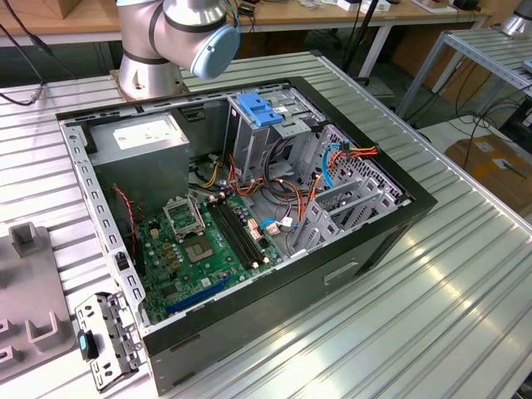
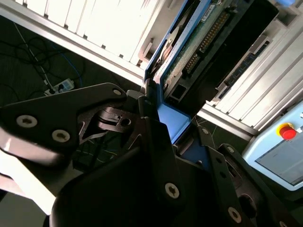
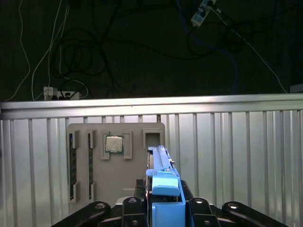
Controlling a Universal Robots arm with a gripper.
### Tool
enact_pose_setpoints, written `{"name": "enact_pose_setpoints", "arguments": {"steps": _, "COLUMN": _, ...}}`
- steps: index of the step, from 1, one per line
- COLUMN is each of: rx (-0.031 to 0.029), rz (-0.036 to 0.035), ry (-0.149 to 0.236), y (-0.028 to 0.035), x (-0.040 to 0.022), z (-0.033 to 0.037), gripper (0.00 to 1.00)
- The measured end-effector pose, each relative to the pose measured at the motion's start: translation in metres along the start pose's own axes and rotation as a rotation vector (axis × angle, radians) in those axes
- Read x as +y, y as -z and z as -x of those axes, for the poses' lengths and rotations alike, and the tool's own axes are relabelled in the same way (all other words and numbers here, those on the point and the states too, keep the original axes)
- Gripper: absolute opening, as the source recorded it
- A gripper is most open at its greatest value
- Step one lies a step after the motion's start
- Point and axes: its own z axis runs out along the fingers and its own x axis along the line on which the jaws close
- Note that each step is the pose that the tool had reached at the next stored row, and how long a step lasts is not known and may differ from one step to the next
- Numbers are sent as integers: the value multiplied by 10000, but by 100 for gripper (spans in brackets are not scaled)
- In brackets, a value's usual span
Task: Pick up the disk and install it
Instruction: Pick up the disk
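My gripper (image 3: 163,204) is shut on the disk (image 3: 162,177), which shows edge-on in the first wrist view with its blue carrier frame between the black fingers (image 3: 135,205). In the second wrist view the disk (image 2: 199,40) shows its green circuit-board side and blue frame, clamped in the gripper (image 2: 158,118). It is held up off the grey fixture plate (image 3: 94,189) on the ribbed table. In the exterior view the open computer case (image 1: 374,249) lies on the table with its metal drive cage (image 1: 266,137) at the back.
The arm's base (image 1: 150,58) stands behind the case. Inside the case are a grey power-supply box (image 1: 137,137), a green motherboard (image 1: 208,241) and loose cables (image 1: 274,179). The fixture plate holds a processor chip (image 3: 113,143) and memory sticks (image 3: 72,165). A small bracket (image 1: 104,337) lies near the case.
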Motion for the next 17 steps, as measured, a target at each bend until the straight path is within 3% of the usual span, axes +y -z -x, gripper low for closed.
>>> {"name": "enact_pose_setpoints", "arguments": {"steps": 17, "rx": 0, "rz": 0, "ry": 0, "y": 126, "x": -13, "z": 2, "gripper": 37}}
